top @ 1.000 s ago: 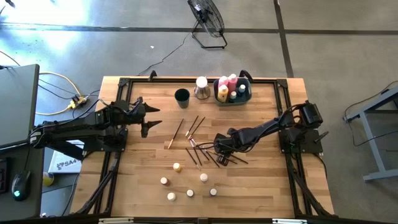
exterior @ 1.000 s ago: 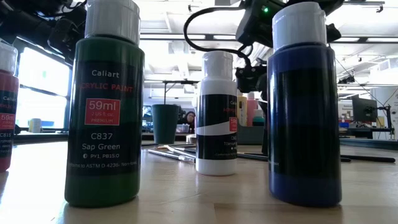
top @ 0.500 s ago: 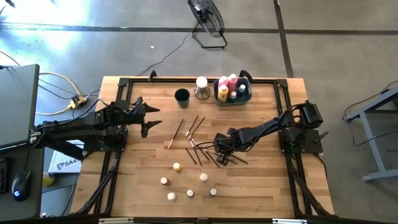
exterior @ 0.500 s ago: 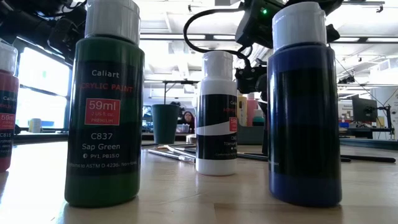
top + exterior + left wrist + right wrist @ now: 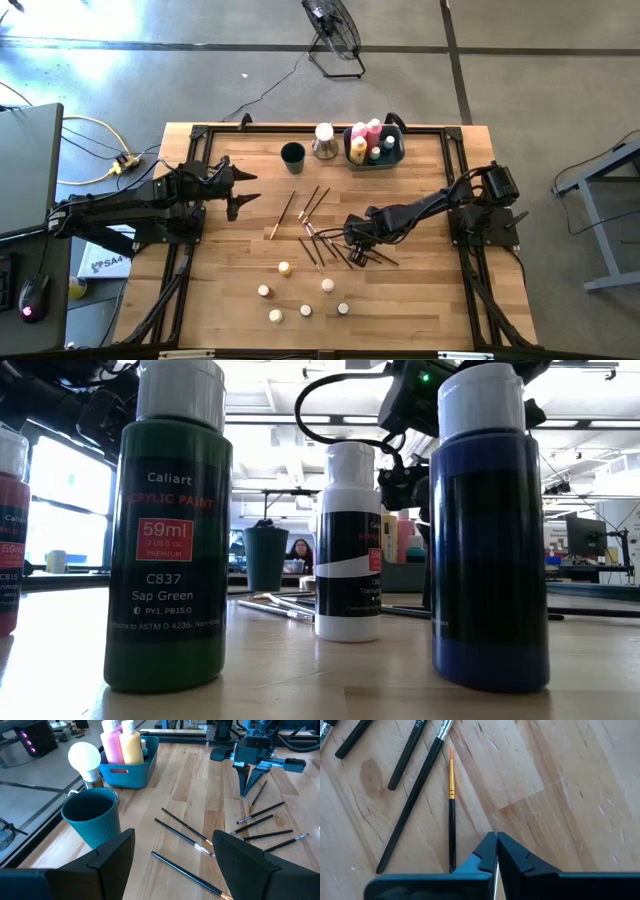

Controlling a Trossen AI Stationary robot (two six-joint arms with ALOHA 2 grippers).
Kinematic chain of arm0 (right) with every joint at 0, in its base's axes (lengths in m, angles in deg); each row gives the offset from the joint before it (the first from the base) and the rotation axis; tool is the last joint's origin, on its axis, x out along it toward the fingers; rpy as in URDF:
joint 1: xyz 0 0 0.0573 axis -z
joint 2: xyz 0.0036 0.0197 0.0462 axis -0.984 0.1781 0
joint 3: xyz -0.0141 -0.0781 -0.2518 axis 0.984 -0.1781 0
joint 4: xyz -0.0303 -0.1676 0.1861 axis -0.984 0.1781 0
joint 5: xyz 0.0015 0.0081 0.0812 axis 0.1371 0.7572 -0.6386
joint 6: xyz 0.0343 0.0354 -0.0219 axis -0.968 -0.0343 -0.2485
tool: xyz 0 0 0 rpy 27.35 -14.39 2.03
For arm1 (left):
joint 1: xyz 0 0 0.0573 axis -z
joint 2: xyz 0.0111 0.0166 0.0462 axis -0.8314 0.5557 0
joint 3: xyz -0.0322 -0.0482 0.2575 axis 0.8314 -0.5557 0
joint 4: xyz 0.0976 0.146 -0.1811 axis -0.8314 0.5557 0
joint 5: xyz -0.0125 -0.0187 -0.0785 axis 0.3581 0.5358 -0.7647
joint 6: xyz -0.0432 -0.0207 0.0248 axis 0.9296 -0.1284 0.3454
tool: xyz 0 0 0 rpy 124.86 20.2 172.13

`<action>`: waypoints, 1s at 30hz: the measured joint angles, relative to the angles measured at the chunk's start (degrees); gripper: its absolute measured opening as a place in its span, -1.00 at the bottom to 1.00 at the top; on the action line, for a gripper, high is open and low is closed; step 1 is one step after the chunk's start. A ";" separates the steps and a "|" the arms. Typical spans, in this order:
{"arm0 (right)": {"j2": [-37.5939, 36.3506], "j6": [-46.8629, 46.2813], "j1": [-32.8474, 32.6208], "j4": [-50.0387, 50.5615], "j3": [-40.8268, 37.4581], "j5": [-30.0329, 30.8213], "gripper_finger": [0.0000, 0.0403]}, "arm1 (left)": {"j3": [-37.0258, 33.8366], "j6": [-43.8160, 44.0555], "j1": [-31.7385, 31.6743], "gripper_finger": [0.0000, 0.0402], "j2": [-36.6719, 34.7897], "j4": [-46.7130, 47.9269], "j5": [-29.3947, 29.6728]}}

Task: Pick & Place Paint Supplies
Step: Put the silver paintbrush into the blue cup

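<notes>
**Low view first: right pincer pinched shut down in the brush pile**

Low view, up close: a green Sap Green paint bottle point(image 5: 168, 530), a white bottle point(image 5: 348, 540) and a dark blue bottle point(image 5: 489, 525) stand on the table point(image 5: 300, 680), with brushes lying flat behind them.

From above, six small capped pots point(image 5: 284, 268) sit scattered toward the near edge. Just past them the right pincer point(image 5: 352, 238) is low over the scattered dark-handled brushes point(image 5: 325, 250), fingers pressed together; its wrist view shows a thin pale sliver between the tips, can't tell what it is. An orange-tipped brush point(image 5: 452, 805) lies just beside it.

Left pincer point(image 5: 240, 190) hangs spread apart near the table's left side, gripping nothing.

Farthest back: teal cup point(image 5: 92, 817), a metal lamp with a white bulb, and the blue bin point(image 5: 132, 770) holding pink and yellow bottles point(image 5: 122, 745).
</notes>
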 joint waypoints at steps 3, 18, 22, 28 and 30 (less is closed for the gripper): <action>0.00 0.11 0.08 -0.29 0.00 -0.52 -0.98 | 0.00 0.00 0.00 0.32 0.00 0.00 0.02; -8.21 6.17 2.88 -1.82 -0.13 0.69 -0.98 | 0.00 0.20 0.00 0.32 -0.01 0.03 -1.75; -11.92 9.12 4.53 -2.62 -0.13 1.22 -0.98 | 0.00 0.15 0.00 0.32 -0.01 0.01 -1.69; -17.86 14.64 6.53 -5.39 -0.09 4.87 -0.98 | 0.00 0.15 0.00 0.32 0.00 -0.02 -1.55; -19.94 16.75 7.00 -6.62 -0.09 6.06 -0.98 | 0.00 0.15 0.00 0.32 0.00 -0.02 -1.55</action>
